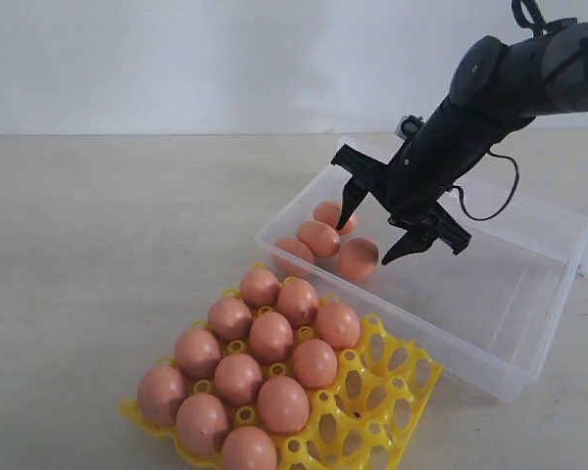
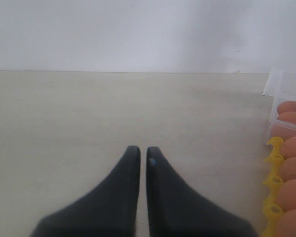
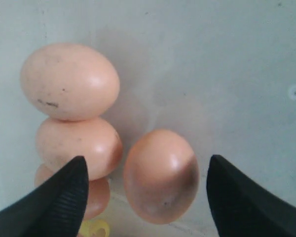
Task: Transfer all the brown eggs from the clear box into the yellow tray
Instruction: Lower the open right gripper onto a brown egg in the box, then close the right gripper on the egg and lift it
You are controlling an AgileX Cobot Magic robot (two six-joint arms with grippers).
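While twelve brown eggs already sit in the yellow tray at the near left, four are left in the near-left corner of the clear box behind it. I hold the right gripper over the lone egg beside the other three, jaws wide apart and empty. The left gripper rests pressed together, idle, off left.

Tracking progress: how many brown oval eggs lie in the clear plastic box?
4. Three brown eggs line up in the clear plastic box corner nearest the yellow egg tray: far, middle, near. The fourth lies beside them, under the open right gripper. None seems hidden.
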